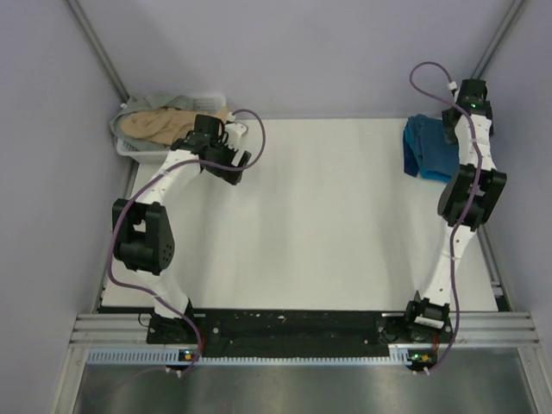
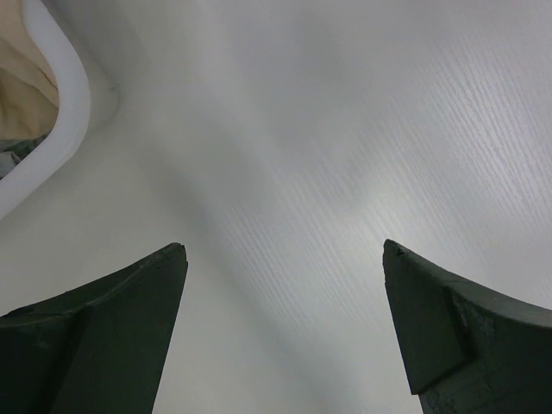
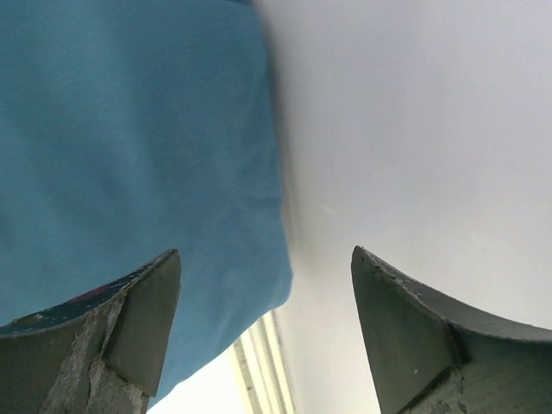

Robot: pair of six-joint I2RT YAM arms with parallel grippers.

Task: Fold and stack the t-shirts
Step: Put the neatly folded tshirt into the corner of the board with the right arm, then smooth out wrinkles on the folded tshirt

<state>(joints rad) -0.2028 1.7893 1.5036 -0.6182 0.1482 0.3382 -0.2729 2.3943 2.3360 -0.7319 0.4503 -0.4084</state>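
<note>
Blue t-shirts (image 1: 425,148) lie folded in a pile at the table's far right, a darker teal-blue one on a brighter strip of cyan-blue. My right gripper (image 1: 450,131) hangs over the pile's right edge. In the right wrist view its jaws (image 3: 266,252) are open, blue cloth (image 3: 129,138) fills the left half and passes under the left finger, and nothing is gripped. A tan t-shirt (image 1: 151,126) and a grey one (image 1: 170,102) sit bunched in the basket at the far left. My left gripper (image 1: 235,166) hovers just right of the basket, open (image 2: 283,244) over bare table.
The white plastic basket (image 1: 129,148) stands at the table's far left corner; its rim (image 2: 73,95) shows in the left wrist view with tan cloth (image 2: 21,78) inside. Grey walls close in both sides. A metal rail (image 3: 259,371) runs along the table's right edge.
</note>
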